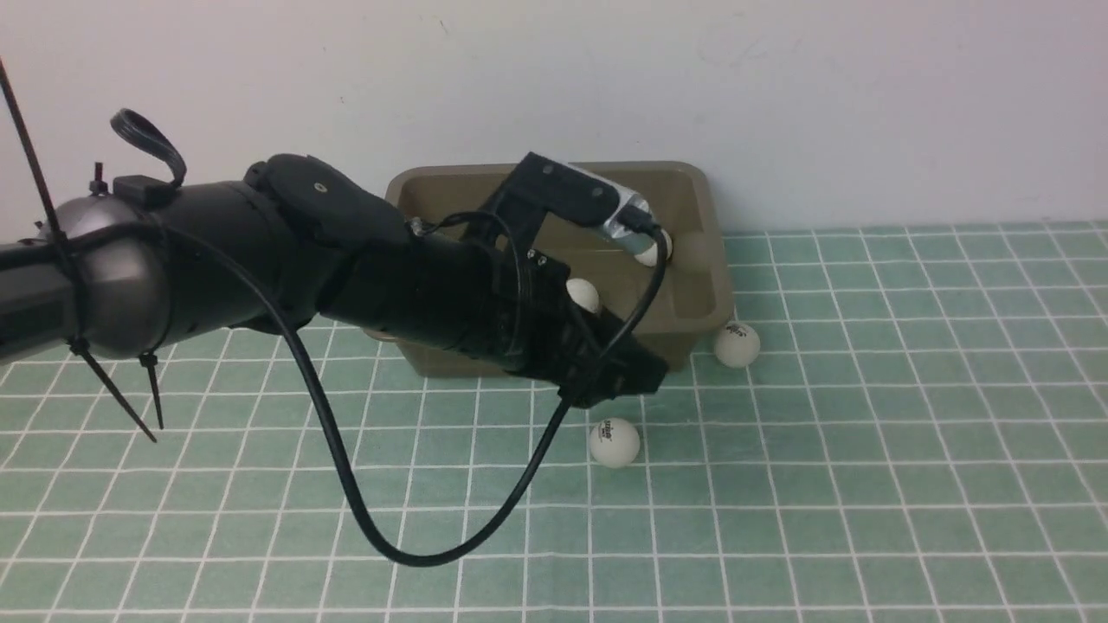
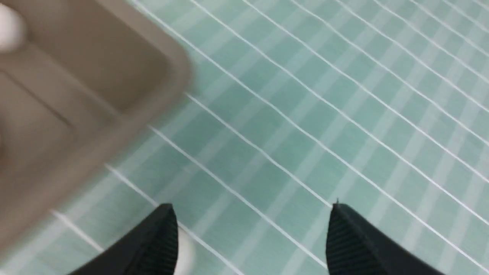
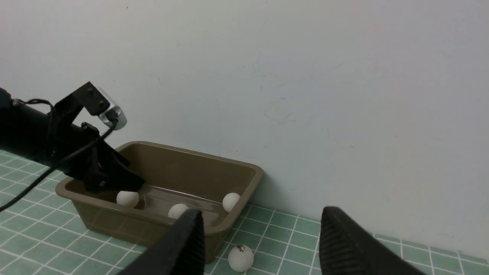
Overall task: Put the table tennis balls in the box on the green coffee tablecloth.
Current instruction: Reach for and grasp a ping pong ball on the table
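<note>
Against the far wall, on the green coffee tablecloth [image 1: 866,433]: one box [image 3: 114,223] holding three table tennis balls [image 3: 178,211]; two more lie on the cloth just outside it. Left claw [image 2: 252,214] spread wide, empty, beside the box corner. Right claw [image 3: 261,214] parted, empty.

Robot lab tabletop: bare white wall [image 1: 822,95], gridded green tablecloth [image 1: 909,450], cabled arm [image 1: 260,251].

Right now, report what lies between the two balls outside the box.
Only bare green tablecloth between the nearer ball and the farther ball; front view shows it.
</note>
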You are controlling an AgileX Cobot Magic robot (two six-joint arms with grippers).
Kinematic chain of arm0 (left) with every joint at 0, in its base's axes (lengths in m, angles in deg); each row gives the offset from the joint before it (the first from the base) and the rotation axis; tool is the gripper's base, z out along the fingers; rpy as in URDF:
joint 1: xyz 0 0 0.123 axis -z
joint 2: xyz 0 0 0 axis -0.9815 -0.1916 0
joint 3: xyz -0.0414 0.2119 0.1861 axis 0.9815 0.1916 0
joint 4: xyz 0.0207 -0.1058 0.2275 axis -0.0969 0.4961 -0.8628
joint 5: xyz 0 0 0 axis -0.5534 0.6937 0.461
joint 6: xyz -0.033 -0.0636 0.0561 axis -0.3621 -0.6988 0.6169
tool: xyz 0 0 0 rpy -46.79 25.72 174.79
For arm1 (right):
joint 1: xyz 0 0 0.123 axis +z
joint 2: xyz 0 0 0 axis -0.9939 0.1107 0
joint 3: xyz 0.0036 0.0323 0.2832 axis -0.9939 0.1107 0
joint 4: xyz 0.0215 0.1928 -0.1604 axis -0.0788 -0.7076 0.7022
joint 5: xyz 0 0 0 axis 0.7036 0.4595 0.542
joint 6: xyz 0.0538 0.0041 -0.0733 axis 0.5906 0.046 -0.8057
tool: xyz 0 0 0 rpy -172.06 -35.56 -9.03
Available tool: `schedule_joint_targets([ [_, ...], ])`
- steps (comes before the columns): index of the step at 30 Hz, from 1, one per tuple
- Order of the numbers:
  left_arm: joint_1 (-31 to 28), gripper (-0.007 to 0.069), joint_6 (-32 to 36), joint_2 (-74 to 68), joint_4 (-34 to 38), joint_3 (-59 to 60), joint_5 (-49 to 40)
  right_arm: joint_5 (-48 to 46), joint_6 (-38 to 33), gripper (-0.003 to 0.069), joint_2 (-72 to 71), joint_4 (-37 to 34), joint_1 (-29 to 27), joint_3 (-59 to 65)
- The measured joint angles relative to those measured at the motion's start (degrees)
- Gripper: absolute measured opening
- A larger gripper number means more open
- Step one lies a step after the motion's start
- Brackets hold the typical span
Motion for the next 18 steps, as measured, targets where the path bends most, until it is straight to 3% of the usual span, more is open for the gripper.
schedule_joint_targets([
  [5,0.0,0.0442,-7.43,0.07,-6.55,0.0,-7.72,0.0,0.05,0.0379,0.0,0.0,0.0,0.0],
  [11,0.0,0.0327,-14.7,1.12,-16.31,0.0,-12.26,-4.35,-1.18,0.0379,0.56,0.0,0.0,0.0],
  [18,0.0,0.0289,-17.22,9.71,-19.76,0.0,-13.01,-11.64,-7.63,0.0379,6.45,-1.37,0.0,0.0],
])
